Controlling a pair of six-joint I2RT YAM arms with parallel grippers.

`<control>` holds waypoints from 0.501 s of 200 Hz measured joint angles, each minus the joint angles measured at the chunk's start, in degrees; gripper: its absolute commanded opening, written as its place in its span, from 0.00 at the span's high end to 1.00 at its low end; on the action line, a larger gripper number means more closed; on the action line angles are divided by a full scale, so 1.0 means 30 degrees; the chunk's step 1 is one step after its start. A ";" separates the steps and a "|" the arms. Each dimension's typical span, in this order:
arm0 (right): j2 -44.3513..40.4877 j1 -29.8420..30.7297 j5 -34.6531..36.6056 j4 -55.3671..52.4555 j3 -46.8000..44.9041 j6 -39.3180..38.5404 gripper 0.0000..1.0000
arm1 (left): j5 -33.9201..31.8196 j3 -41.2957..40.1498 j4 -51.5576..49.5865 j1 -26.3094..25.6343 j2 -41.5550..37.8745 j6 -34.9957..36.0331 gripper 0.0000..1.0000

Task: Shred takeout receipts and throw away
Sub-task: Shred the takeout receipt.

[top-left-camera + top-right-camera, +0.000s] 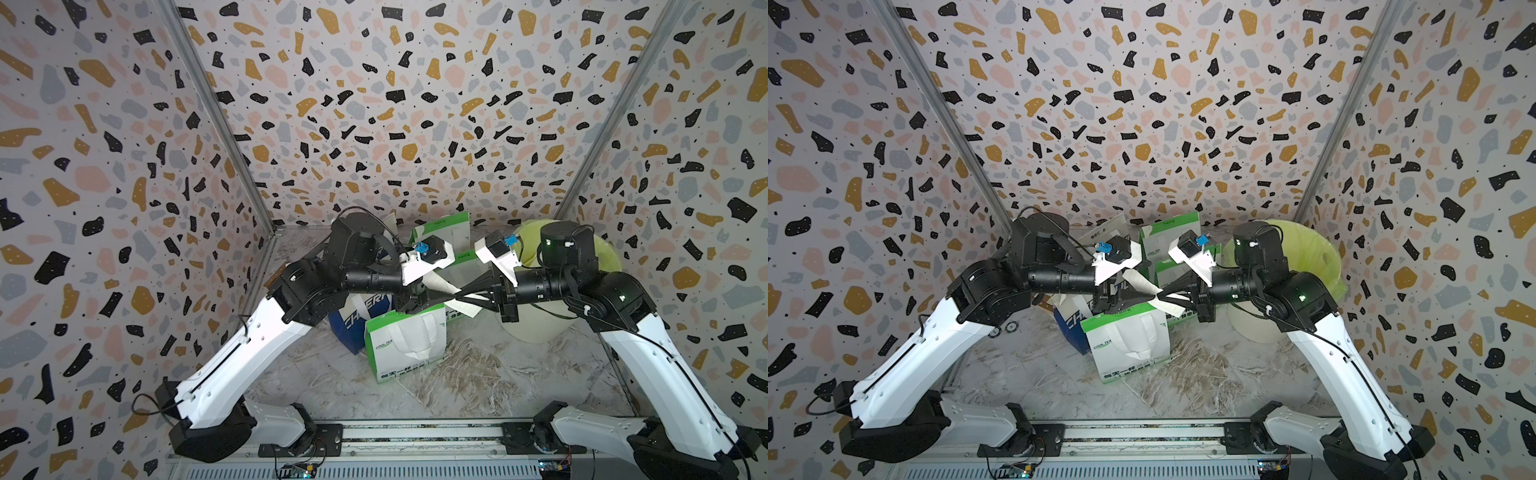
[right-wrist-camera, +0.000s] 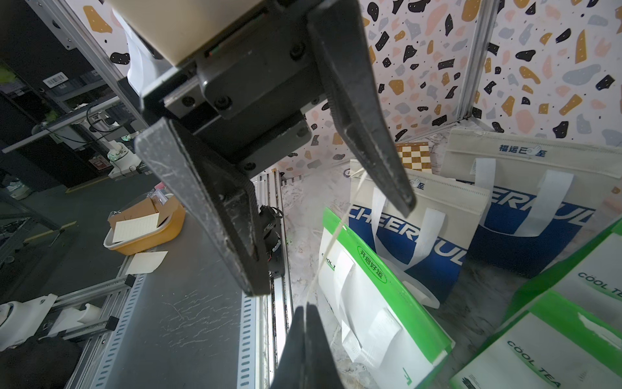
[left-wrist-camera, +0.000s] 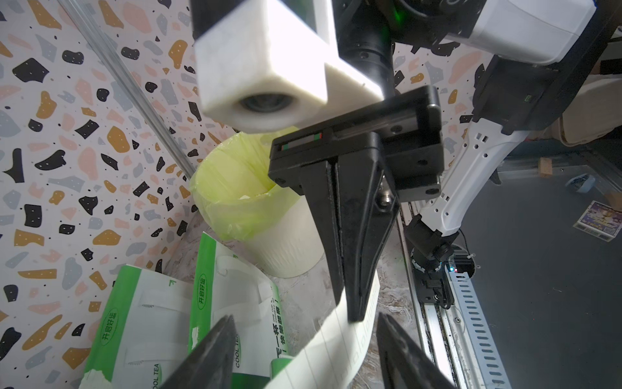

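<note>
Pinching the flimsy, easily torn receipt [image 3: 330,343], the right hand [image 3: 351,310] is clamped; the left hand [image 3: 304,320], open around it, should grip just beside.

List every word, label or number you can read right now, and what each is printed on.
"COOL TEA": green-and-white bag.
"每天一杯": same bag, bottom edge; rest unreadable.
"开启好运": green oval on these bags.
"CHEERFUL": blue-and-white bag, partly covered.
"福运已至": cream top band of another blue-and-white bag.
receipt: ruled lines only, no print.
barcode sticker and floor flyer: too small to read.
</note>
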 measured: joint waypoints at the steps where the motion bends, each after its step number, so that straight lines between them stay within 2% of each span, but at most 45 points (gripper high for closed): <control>1: 0.0000 0.0007 0.0000 -0.0007 0.0000 0.0000 1.00 | 0.0007 0.0000 0.0000 0.0000 0.0000 0.0022 0.34; 35: 0.0015 0.0175 -0.0197 -0.0423 0.0138 -0.0248 1.00 | 0.0750 0.0685 -0.0998 0.0087 0.0379 0.0794 0.47; 80: 0.0015 0.0291 -0.0313 -0.0495 0.0430 -0.0342 1.00 | 0.1836 0.1749 -0.2397 0.0109 0.1049 0.1370 0.51; 100: 0.0015 0.0291 -0.0313 -0.0561 0.0546 -0.0372 1.00 | 0.2091 0.1756 -0.2871 0.0124 0.1093 0.1523 0.57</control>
